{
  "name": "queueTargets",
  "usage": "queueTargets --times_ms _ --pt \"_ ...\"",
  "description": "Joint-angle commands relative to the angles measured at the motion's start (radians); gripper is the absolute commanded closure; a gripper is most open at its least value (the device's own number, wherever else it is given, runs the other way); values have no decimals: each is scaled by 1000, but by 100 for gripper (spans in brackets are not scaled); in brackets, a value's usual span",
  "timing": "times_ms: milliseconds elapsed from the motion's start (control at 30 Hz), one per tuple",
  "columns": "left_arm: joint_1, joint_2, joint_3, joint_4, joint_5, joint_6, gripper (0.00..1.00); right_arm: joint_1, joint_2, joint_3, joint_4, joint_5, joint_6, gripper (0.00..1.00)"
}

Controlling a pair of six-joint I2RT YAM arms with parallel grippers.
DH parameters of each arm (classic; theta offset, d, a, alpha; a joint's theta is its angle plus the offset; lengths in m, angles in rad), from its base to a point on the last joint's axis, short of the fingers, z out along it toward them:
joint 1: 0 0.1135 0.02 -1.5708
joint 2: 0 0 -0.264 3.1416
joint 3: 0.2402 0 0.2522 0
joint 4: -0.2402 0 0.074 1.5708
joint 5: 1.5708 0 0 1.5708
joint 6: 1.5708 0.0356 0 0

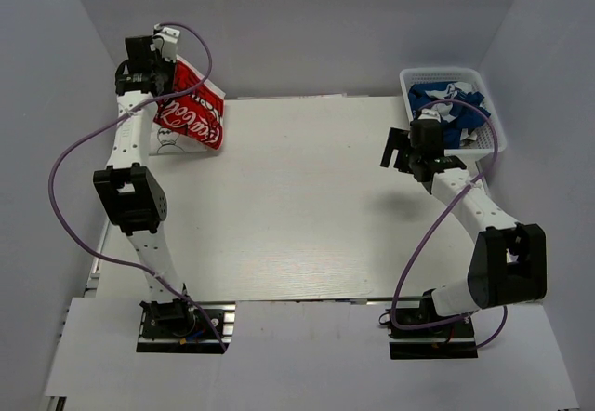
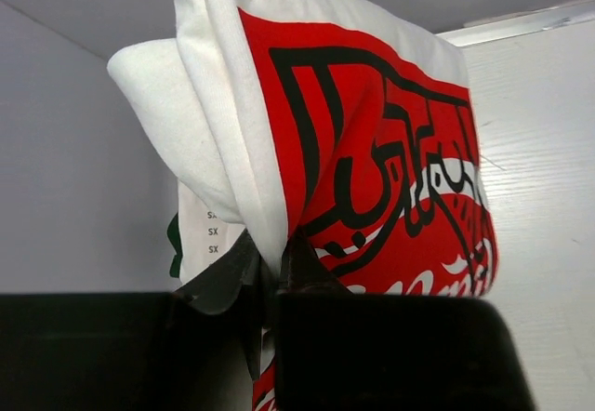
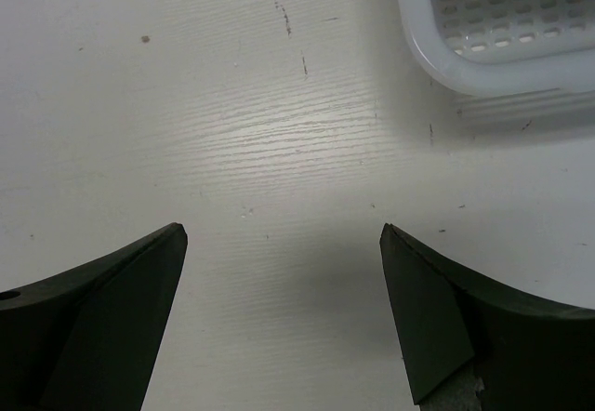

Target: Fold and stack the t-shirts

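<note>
A white t-shirt with a red graphic (image 1: 197, 113) hangs folded at the table's far left corner, its lower part resting on the table. My left gripper (image 1: 158, 69) is shut on its upper edge. In the left wrist view the cloth (image 2: 372, 169) is pinched between the dark fingers (image 2: 307, 267). A bit of white cloth with green print (image 2: 174, 244) shows behind it. A royal blue t-shirt (image 1: 453, 106) lies crumpled in the white basket (image 1: 493, 141) at the far right. My right gripper (image 1: 420, 162) hovers open over bare table just left of the basket, holding nothing (image 3: 284, 230).
The white mesh basket's corner (image 3: 437, 53) lies close ahead and to the right of my right gripper. Grey walls enclose the table on the left, back and right. Purple cables loop beside both arms.
</note>
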Motion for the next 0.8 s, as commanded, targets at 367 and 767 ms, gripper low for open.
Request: queueTargets --times_ms 367,767 --pt "79 246 111 177 -206 4 100 -3 70 62 -19 9 -19 10" --pt "118 344 102 276 -361 -68 100 -1 87 68 -32 33 -11 10"
